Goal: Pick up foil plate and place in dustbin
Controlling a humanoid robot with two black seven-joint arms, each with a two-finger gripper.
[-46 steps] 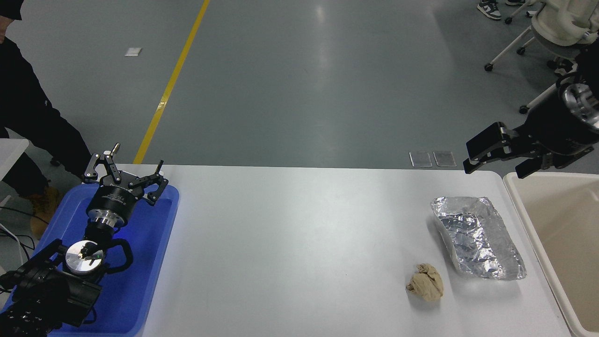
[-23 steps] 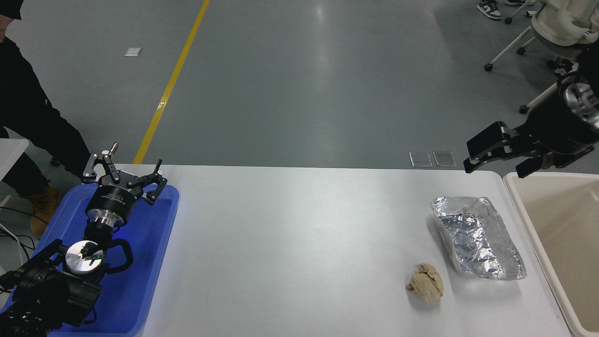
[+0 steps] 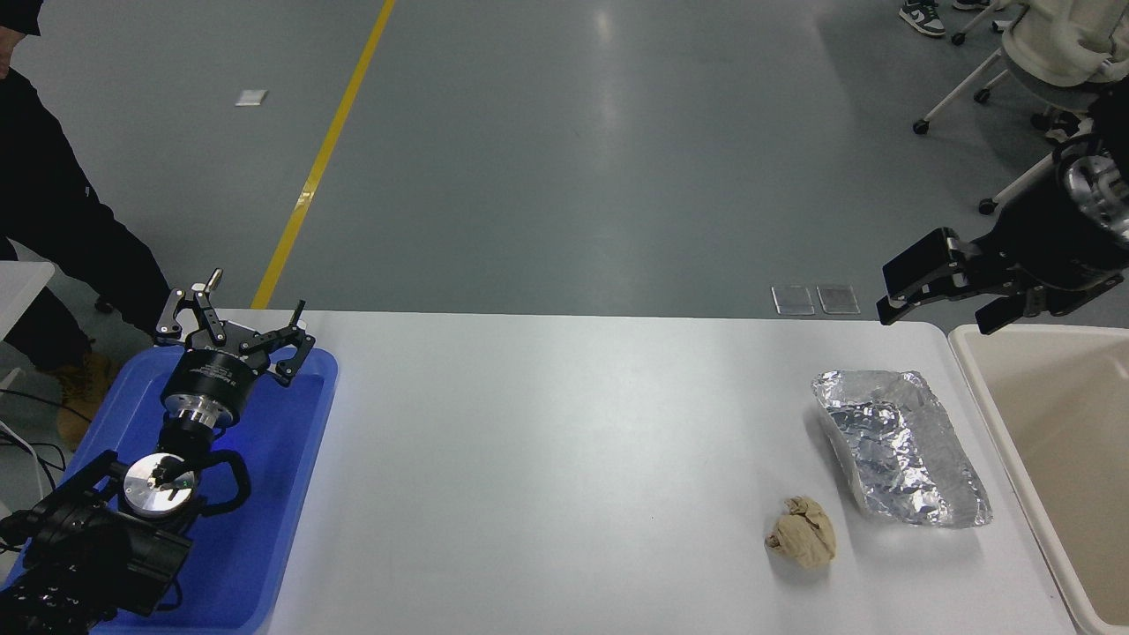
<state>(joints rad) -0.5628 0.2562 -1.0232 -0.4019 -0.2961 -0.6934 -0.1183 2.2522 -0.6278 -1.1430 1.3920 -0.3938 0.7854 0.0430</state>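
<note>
A: Position of the foil plate [image 3: 900,450]?

B: It is seen lying on the white surface [image 3: 547,459] near the right end, long axis running away from the camera, rims up, crinkled. It is just beside the dustbin [image 3: 975,366], whose cream rim runs along the surface's right edge. A crumpled paper ball [image 3: 801,533] is noted close to the plate's near left corner, apart from it.

A: And the right tool [image 3: 948,295]?

B: It is held in the air above the far right corner of the surface, beyond the plate and near the dustbin's far corner. Its fingers are seen spread apart, nothing between them. No contact with the plate is made.

A: The left tool [image 3: 234,328]?

B: Parked over the blue tray [image 3: 291,494] at the lower left, fingers spread, empty.

A: Step in hand?

B: The right tool is judged to be hovering almost still; the grasp has not yet been begun, and the plate is untouched.

A: What is called for next?

B: The right tool would need to be brought down and toward the camera until one raised rim is straddled, probably the far rim, that being nearest. The foil looks thin, so a light closure is advised, or the rim may be crushed. The paper ball should be left undisturbed. A short carry to the right over the dustbin rim would then be required.
</note>
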